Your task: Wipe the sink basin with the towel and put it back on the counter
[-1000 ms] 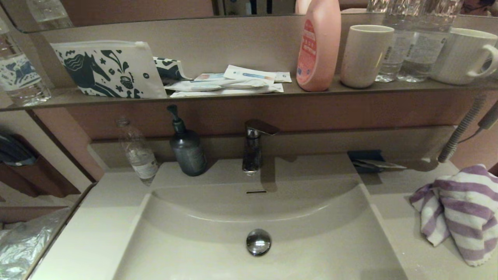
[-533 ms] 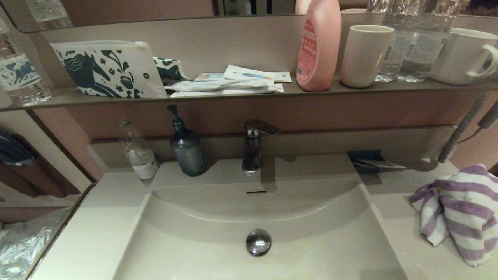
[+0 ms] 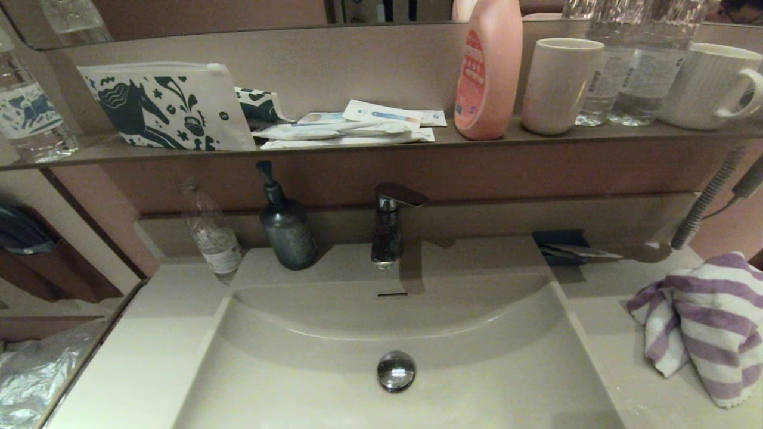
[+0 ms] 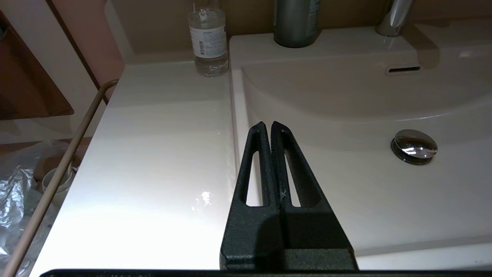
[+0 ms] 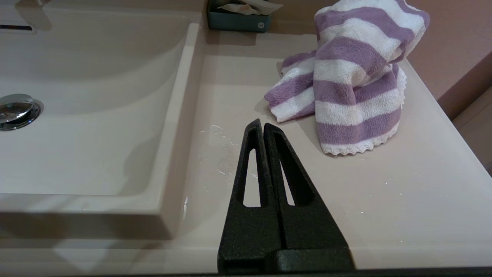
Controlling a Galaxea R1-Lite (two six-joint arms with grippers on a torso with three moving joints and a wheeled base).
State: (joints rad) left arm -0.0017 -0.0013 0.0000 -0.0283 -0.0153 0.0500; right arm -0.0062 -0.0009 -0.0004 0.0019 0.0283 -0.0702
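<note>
The purple and white striped towel lies crumpled on the counter to the right of the sink basin. The basin's chrome drain plug sits at its middle, with the slot overflow in the curved back wall. Neither gripper shows in the head view. My right gripper hovers shut and empty over the counter, a short way in front of the towel. My left gripper is shut and empty above the basin's left rim.
A faucet, a dark pump bottle and a clear bottle stand behind the basin. A small blue tray sits at the counter's back right. The shelf above holds a horse-print pouch, a pink bottle and cups.
</note>
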